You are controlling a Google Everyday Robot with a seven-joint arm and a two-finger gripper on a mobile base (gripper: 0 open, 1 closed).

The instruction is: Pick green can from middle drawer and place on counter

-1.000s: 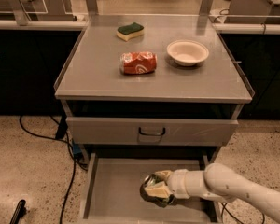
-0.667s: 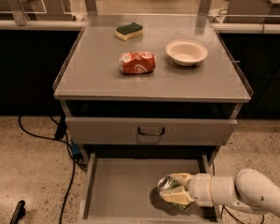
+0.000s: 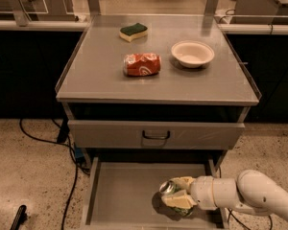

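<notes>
The green can (image 3: 169, 188) is in the open middle drawer (image 3: 120, 195), at its right side, with its silver end facing left and up. My gripper (image 3: 176, 195) reaches in from the right. Its pale fingers (image 3: 179, 201) are closed above and below the can, which seems to sit just above the drawer floor over a dark shadow. Most of the can's green body is hidden by the fingers. The counter (image 3: 101, 78) is the grey tabletop above the drawers.
On the counter lie a crushed red-orange can (image 3: 142, 64), a white bowl (image 3: 192, 53) and a green-and-yellow sponge (image 3: 133, 31). A closed drawer front with a dark loop handle (image 3: 156, 135) overhangs the open drawer. Black cables (image 3: 48, 140) run over the floor at left.
The gripper with the can has shifted a little to the right within the drawer, and the arm has drawn back towards the right. The things on the counter have not moved.
</notes>
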